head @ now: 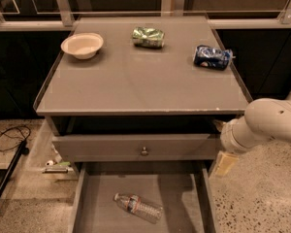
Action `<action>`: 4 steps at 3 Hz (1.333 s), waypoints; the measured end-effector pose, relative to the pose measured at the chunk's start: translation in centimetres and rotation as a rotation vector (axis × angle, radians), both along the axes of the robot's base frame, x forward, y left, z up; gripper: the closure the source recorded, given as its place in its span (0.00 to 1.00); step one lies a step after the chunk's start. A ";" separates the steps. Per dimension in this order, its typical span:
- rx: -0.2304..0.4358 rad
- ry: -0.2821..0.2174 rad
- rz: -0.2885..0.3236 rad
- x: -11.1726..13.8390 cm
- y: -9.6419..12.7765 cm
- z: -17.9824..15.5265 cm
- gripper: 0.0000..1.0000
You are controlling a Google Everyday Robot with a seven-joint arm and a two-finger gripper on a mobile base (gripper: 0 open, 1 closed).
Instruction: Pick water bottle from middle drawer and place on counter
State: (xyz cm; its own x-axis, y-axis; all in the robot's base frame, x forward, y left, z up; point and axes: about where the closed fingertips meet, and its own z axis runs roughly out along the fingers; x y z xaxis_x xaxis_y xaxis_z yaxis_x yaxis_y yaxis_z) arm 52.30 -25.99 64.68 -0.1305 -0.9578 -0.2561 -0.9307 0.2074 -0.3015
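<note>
The water bottle [137, 207] lies on its side on the floor of the open middle drawer [94, 203], cap toward the left, in the lower middle of the camera view. The counter [140, 76] is the grey top above it. My gripper [225, 162] hangs at the end of the white arm, just right of the drawer's right wall and below the counter's front right corner. It is apart from the bottle, above and to its right.
A cream bowl [82, 44] stands at the counter's back left, a crushed green can [148, 37] at the back middle, a crushed blue can [212, 57] at the right. The top drawer front with a knob [144, 151] is shut. A black cable [9, 137] lies on the floor at left.
</note>
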 end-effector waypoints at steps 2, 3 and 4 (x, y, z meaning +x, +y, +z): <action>0.043 -0.121 0.017 -13.5 -2.1 4.1 0.00; 0.043 -0.121 0.017 -13.5 -2.0 4.1 0.00; 0.077 -0.137 0.018 -14.9 -1.4 3.3 0.00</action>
